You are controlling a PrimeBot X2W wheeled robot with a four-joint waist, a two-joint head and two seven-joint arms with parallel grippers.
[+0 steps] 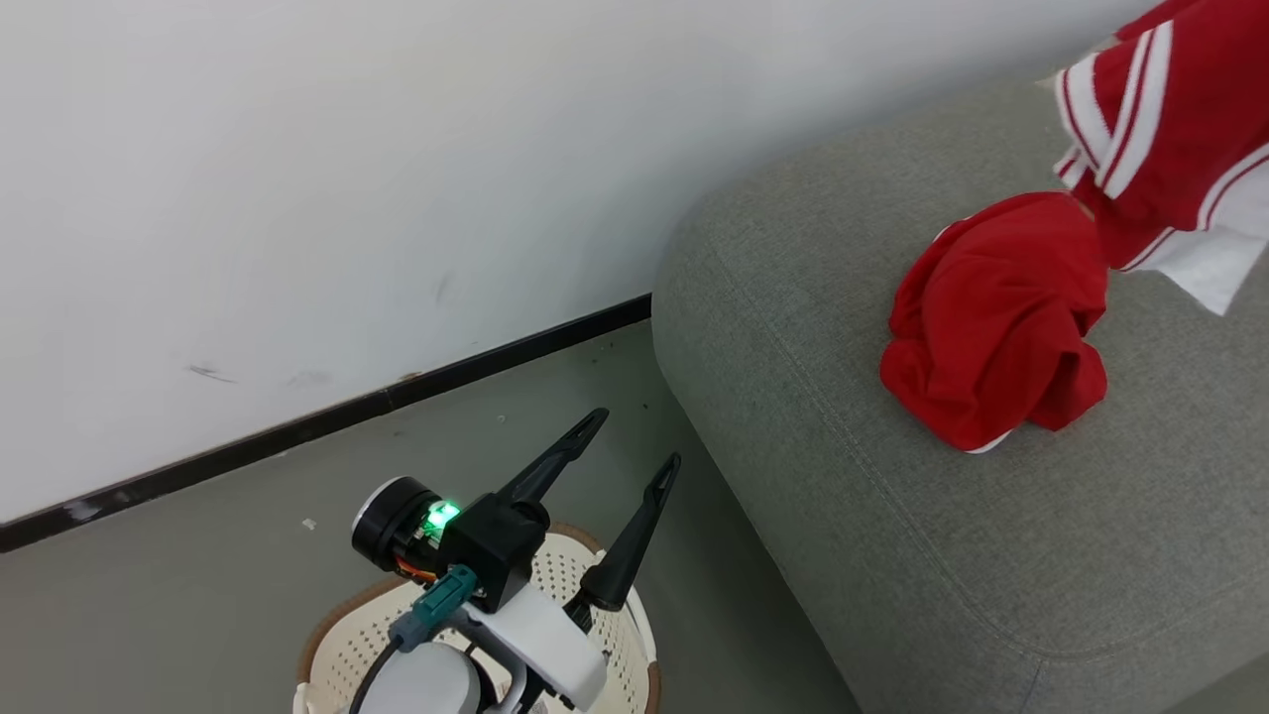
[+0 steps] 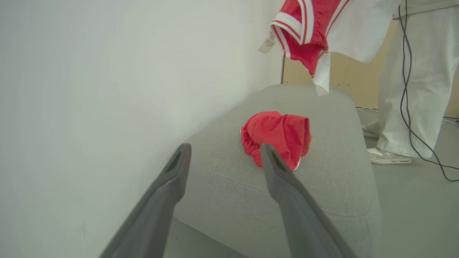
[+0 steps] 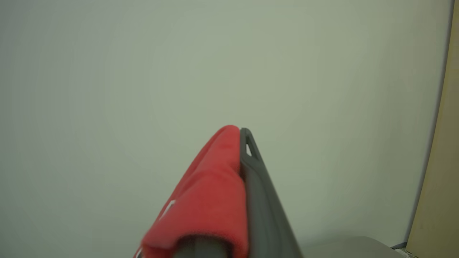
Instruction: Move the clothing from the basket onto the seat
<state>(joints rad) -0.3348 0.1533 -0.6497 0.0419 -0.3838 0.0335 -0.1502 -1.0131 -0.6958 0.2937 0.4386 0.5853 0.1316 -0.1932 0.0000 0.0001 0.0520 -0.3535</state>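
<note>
Right claw (image 3: 239, 135), clenched on red white-striped sports garment (image 1: 1160, 139), holds it hanging above large grey woven-fabric sofa (image 1: 892, 555). Best play: lower cloth onto cushion beside crumpled red garment (image 1: 996, 317), well in from rounded edge, then release. Left claw (image 1: 634, 438) gapes empty over cream perforated plastic basket (image 1: 342, 654). Count: two garments, one basket, one sofa, two claws.

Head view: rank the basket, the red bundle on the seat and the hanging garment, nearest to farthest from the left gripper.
1. The basket, directly under the left gripper, lower left.
2. The red bundle, on the seat, farther right.
3. The hanging garment, top right corner, above the seat.
</note>
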